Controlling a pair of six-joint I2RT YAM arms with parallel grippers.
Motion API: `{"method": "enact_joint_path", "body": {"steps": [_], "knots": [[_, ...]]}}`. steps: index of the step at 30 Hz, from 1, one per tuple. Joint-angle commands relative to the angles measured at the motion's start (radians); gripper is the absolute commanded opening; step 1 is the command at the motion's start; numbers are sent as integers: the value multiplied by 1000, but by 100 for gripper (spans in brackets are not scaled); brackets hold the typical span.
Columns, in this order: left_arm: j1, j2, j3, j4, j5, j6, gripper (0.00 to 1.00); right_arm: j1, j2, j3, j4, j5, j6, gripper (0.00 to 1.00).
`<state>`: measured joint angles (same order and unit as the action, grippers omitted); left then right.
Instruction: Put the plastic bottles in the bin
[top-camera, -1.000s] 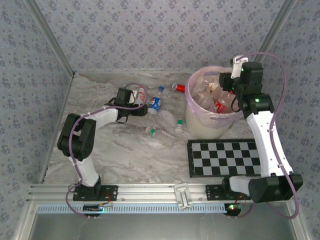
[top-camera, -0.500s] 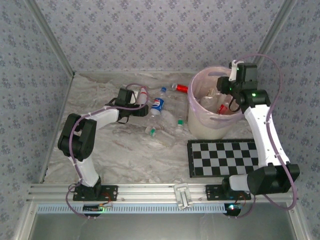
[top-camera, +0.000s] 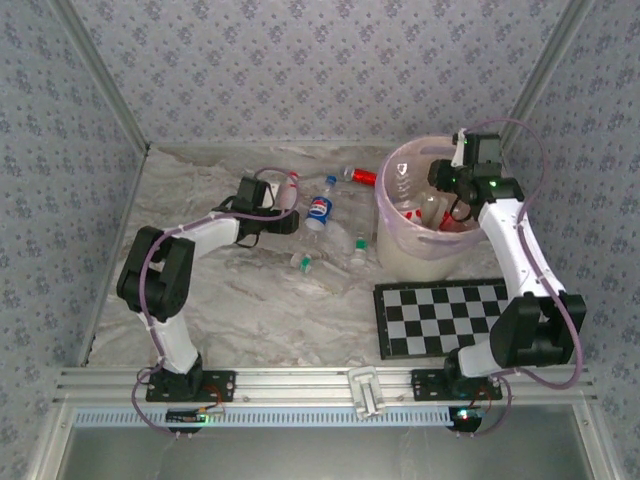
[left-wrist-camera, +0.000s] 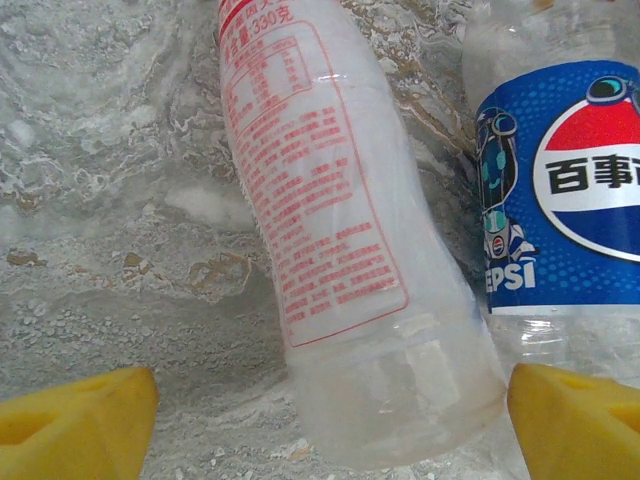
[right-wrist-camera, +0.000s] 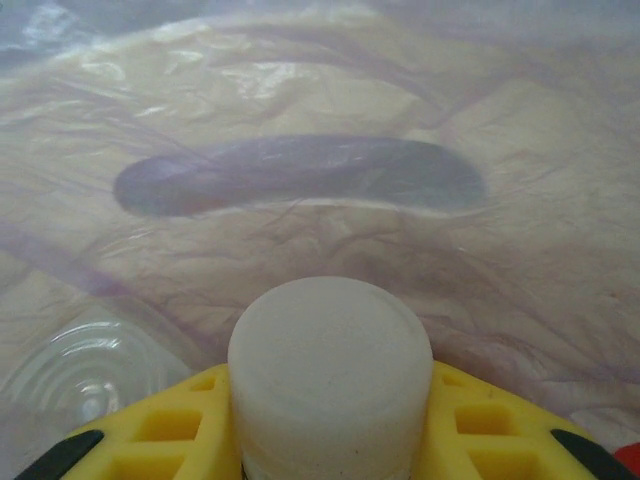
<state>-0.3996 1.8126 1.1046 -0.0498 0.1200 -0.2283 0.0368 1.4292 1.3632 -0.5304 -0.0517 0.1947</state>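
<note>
My left gripper (left-wrist-camera: 330, 425) is open and low over the table, its yellow fingertips (left-wrist-camera: 75, 420) on either side of the base of a whitish bottle with red print (left-wrist-camera: 330, 220). A blue Pepsi bottle (left-wrist-camera: 560, 190) lies right beside it. From above, this gripper (top-camera: 285, 212) sits at the back left, next to the Pepsi bottle (top-camera: 318, 208). My right gripper (right-wrist-camera: 330, 400) is shut on the white cap (right-wrist-camera: 330, 350) of a bottle, inside the cream bin (top-camera: 388, 240). Several bottles lie in the bin. Two more small bottles (top-camera: 303, 262) lie on the table left of it.
A shiny red tube (top-camera: 362, 177) lies behind the bin's left side. A black-and-white checkerboard (top-camera: 450, 315) lies in front of the bin. The bin's lilac wall with a handle slot (right-wrist-camera: 300, 185) is close ahead of the right fingers. Patterned walls enclose the table.
The right arm has moved slightly left over the bin, bringing its gripper down inside. The left arm has barely moved, and the Pepsi bottle has shifted slightly right.
</note>
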Motion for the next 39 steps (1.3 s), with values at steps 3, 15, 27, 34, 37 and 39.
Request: {"method": "enact_joint_path", "body": {"steps": [3,15,27,34,37,39], "knots": [[-5,28,36,-7,7,7,88,-1,-81,103,-317,63,-33,51],[-19,42,40,-29,-28,12,74,24,-221,255,-331,-57,2,75],[-27,24,26,-22,-38,7,54,159,-87,223,-250,49,4,37],[-28,-21,9,-11,-29,-3,46,151,-92,153,-243,-5,27,28],[-29,-53,5,-10,-26,-8,42,141,-91,202,-261,-22,24,34],[-31,-83,-7,-6,-26,-14,40,137,-101,252,-278,-23,20,47]]}}
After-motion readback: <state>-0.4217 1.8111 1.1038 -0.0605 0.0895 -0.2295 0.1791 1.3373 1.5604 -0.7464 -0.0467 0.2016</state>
